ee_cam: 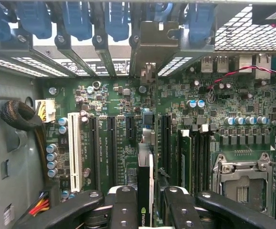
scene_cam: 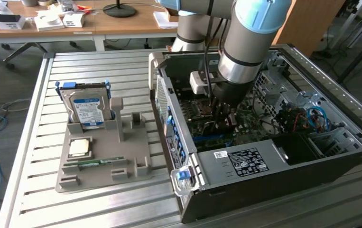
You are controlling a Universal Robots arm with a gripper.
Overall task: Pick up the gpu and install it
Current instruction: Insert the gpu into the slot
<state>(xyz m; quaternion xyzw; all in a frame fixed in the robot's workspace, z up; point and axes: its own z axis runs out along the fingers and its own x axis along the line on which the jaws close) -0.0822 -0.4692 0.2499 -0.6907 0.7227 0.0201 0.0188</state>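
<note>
Our jaws squeeze the gpu (ee_cam: 144,176), one finger on each flat side. We hold it on its thin edge inside the computer case (scene_cam: 263,190), just over the motherboard (ee_cam: 114,105). Its long side runs from the gripper (ee_cam: 147,200) toward the blue clips (ee_cam: 76,19) on the case wall. Black slots (ee_cam: 111,143) lie close on both sides, so room is tight.

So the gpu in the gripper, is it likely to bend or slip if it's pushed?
Probably stiff: the gpu stands straight, edge-on, in the gripper. Likely light for its length, being so thin. A sideways push might tilt it, since only two fingers pinch its flat faces.
</note>
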